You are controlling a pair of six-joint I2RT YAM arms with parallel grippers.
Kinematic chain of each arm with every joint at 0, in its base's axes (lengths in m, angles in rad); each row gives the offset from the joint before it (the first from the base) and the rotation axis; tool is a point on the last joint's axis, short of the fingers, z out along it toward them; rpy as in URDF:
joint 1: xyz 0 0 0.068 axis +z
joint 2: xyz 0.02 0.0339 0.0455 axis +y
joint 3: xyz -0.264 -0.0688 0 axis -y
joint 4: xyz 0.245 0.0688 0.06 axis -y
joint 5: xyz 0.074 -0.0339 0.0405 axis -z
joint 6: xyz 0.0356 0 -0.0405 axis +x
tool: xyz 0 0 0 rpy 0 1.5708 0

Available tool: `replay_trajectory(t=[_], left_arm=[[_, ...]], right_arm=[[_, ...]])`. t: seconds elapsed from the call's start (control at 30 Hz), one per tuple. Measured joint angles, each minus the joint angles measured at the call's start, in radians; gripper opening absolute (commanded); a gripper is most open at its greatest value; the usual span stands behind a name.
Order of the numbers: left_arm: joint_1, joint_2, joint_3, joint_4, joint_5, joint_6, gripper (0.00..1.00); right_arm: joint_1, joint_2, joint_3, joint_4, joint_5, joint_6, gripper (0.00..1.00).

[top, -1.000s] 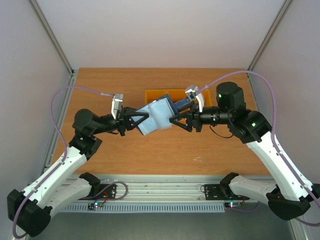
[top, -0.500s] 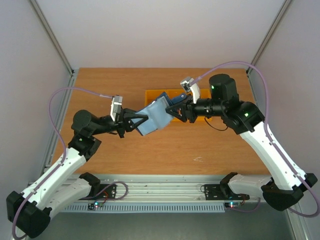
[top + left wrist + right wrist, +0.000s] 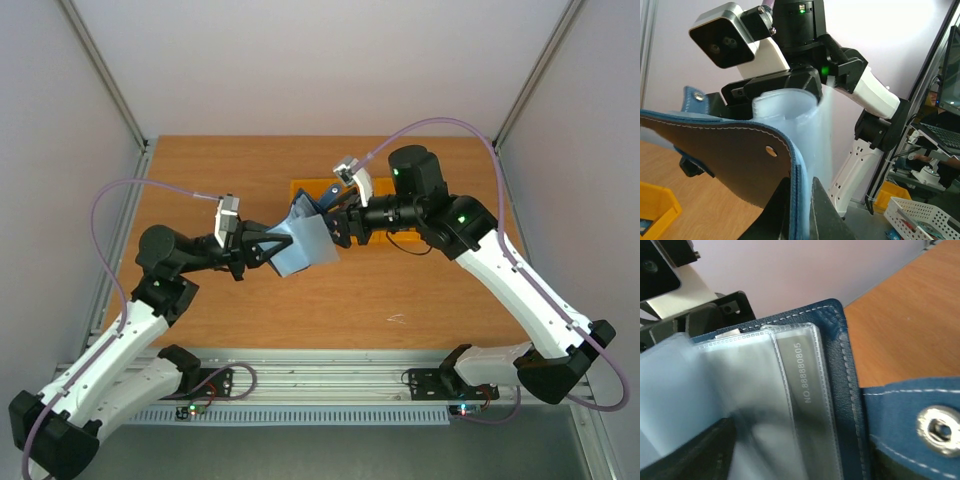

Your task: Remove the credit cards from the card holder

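The card holder (image 3: 305, 240) hangs open in the air between both grippers, over the table's middle. My left gripper (image 3: 272, 248) is shut on its lower edge; in the left wrist view the navy cover (image 3: 740, 160) and clear sleeves (image 3: 807, 130) stand pinched between the fingers (image 3: 827, 220). My right gripper (image 3: 335, 224) is open, its jaws on either side of the clear sleeves. In the right wrist view a grey card (image 3: 802, 370) printed "NO.88880805" sits inside a sleeve, beside the snap tab (image 3: 939, 430). The red and blue cards are not in view.
An orange bin (image 3: 303, 187) lies just behind the holder, and more orange bin (image 3: 405, 236) shows under the right arm. The left wrist view shows an orange bin corner (image 3: 655, 205) on the wooden table (image 3: 250, 300).
My right gripper has moved left and further from the near edge, up to the holder. The holder has swung more upright and its far flap has folded up. The left arm has shifted slightly left.
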State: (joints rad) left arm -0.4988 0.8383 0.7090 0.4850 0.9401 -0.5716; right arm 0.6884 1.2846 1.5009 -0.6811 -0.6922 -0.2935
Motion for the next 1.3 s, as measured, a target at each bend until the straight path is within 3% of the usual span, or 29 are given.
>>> replay_trajectory(t=[0.03,0.07,0.47,0.57,0.7,0.8,1.0,1.13,1.3], left_arm=[[0.000,-0.001,0.000,0.002,0.001,0.000,0.00],[0.000,-0.002,0.000,0.005,0.003,0.000,0.00],[-0.003,0.008,-0.001,0.013,-0.006,-0.003,0.00],[-0.003,0.008,-0.001,0.014,-0.008,-0.004,0.00],[-0.003,0.008,-0.001,0.012,-0.023,-0.005,0.00],[-0.003,0.010,-0.005,0.002,-0.048,-0.006,0.00],[-0.006,0.018,-0.008,-0.012,-0.058,-0.008,0.00],[-0.008,0.019,-0.008,-0.016,-0.059,-0.010,0.12],[0.006,0.019,-0.010,-0.014,-0.073,-0.032,0.14]], right_arm=[[0.004,0.001,-0.002,0.008,-0.006,0.006,0.94],[0.008,0.000,-0.006,0.020,-0.017,0.007,0.98],[0.043,-0.010,-0.066,0.084,-0.078,0.013,0.97],[0.043,-0.013,-0.067,0.088,-0.080,0.014,0.84],[0.046,-0.013,-0.068,0.094,-0.096,0.025,0.48],[0.053,-0.014,-0.069,0.108,-0.116,0.035,0.28],[0.058,-0.023,-0.087,0.121,-0.113,0.035,0.16],[0.059,-0.042,-0.105,0.130,-0.084,0.035,0.01],[0.059,-0.118,-0.158,0.128,0.007,0.035,0.01]])
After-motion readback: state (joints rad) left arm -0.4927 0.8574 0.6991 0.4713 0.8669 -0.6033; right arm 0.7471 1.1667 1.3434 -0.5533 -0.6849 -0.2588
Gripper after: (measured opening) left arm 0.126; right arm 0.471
